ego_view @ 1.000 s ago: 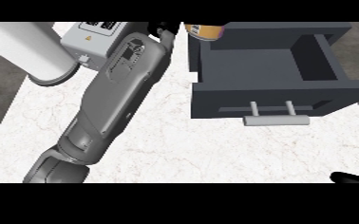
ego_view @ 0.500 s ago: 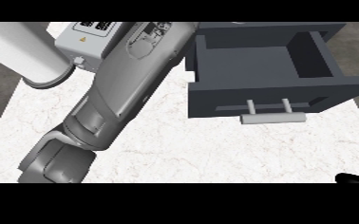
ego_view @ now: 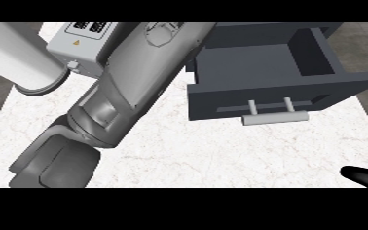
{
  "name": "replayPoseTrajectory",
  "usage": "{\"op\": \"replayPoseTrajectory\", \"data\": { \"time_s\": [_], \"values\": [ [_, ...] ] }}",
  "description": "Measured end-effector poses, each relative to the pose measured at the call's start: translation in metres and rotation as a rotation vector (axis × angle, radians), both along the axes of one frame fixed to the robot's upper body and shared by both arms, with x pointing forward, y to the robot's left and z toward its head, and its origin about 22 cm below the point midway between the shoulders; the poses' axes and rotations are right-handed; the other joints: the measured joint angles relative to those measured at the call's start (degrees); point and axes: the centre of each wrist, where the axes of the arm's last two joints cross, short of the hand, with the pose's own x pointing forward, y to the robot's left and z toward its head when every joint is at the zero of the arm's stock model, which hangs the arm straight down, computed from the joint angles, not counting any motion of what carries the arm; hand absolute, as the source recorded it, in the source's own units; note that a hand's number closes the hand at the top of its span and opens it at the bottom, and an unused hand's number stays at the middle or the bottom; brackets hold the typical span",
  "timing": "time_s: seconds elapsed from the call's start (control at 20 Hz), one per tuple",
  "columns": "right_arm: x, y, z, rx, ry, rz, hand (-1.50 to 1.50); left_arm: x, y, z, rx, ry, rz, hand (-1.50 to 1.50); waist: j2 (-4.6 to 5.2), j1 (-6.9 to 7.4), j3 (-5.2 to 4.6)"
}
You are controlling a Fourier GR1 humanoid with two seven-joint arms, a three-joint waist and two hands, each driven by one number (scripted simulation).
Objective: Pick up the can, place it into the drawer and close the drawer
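Observation:
The dark grey drawer point(ego_view: 215, 95) stands pulled open at the right, its inside bare where it shows, with a pale bar handle point(ego_view: 274, 118) on its front. My left forearm point(ego_view: 137, 78) slants from the lower left up to the picture's top, just left of the drawer's back corner. Its hand lies beyond the top edge, out of sight. No can shows anywhere. Only a black tip of my right hand point(ego_view: 355, 175) pokes in at the lower right corner, low on the counter.
A light grey box with vents and a warning label point(ego_view: 81, 45) sits at the back left, partly under my forearm. A white cylinder point(ego_view: 27, 67) lies at the far left. White marble counter point(ego_view: 215, 151) spreads in front of the drawer.
My left arm has pushed farther up and right; its hand and the can, seen at the top beside the drawer a second ago, have passed out of view.

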Motion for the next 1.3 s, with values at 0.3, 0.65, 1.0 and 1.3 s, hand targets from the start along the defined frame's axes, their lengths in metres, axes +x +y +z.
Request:
{"op": "replayPoseTrajectory", "data": {
  "time_s": [0.3, 0.65, 1.0, 1.3],
  "values": [
    [0.006, 0.005, 0.004, -0.017, -0.002, 0.015, -1.50, 0.005, 0.001, -0.007, 0.019, -0.016, 0.090, -1.50, 0.32, -0.82, 0.04],
    [0.010, 0.007, 0.007, -0.077, -0.020, 0.028, -1.50, 0.006, 0.000, -0.006, 0.011, -0.032, 0.166, -1.50, 0.58, -1.77, 0.07],
    [0.017, 0.013, 0.013, -0.226, -0.069, 0.050, -1.50, 0.007, -0.001, -0.005, -0.033, -0.034, 0.187, -1.50, 0.80, -1.94, 0.07],
    [0.037, 0.022, 0.015, -0.433, -0.090, 0.042, -1.50, 0.006, -0.003, 0.002, -0.092, -0.023, 0.174, -1.50, 0.96, -0.72, 0.01]
  ]
}}
